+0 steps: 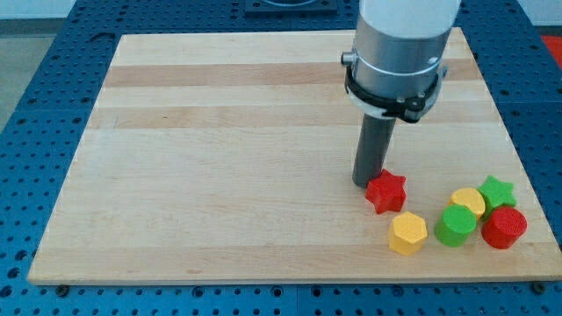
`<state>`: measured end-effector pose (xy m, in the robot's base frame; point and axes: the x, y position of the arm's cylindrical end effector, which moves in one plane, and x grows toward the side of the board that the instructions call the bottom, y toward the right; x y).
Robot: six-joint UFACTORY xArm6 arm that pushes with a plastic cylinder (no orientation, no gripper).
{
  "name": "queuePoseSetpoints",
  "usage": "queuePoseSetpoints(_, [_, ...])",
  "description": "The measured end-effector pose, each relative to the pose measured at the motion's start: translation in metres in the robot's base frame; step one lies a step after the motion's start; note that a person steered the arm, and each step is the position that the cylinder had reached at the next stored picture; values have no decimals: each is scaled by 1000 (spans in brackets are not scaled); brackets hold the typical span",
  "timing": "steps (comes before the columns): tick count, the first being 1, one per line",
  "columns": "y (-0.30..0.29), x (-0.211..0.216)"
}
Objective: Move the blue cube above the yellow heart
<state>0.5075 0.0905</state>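
Observation:
No blue cube shows anywhere on the board. A yellow block (469, 201), which may be the heart, lies at the lower right, partly hidden by a green cylinder (456, 226). My tip (365, 183) rests on the board just to the left of a red star (385, 191), touching it or nearly so. The yellow block is well to the right of my tip.
A yellow hexagon (408, 233) lies below the red star. A green star (497, 190) and a red cylinder (504, 227) sit at the right of the cluster, near the wooden board's (219, 158) right edge. The arm's grey body hangs over the upper right.

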Motion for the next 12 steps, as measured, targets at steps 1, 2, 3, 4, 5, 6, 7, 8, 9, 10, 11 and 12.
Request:
queuePoseSetpoints(1, [0,15])
queuePoseSetpoints(2, [0,25])
queuePoseSetpoints(3, [1,27])
queuePoseSetpoints(4, [-3,21])
queuePoseSetpoints(5, [-18,-16])
queuePoseSetpoints(6, [19,-54])
queuePoseSetpoints(7, [102,-98])
queuePoseSetpoints(8, [168,-163])
queuePoseSetpoints(9, [194,-238])
queuePoseSetpoints(10, [158,-267])
queuePoseSetpoints(11, [89,-265])
queuePoseSetpoints(12, [40,-235])
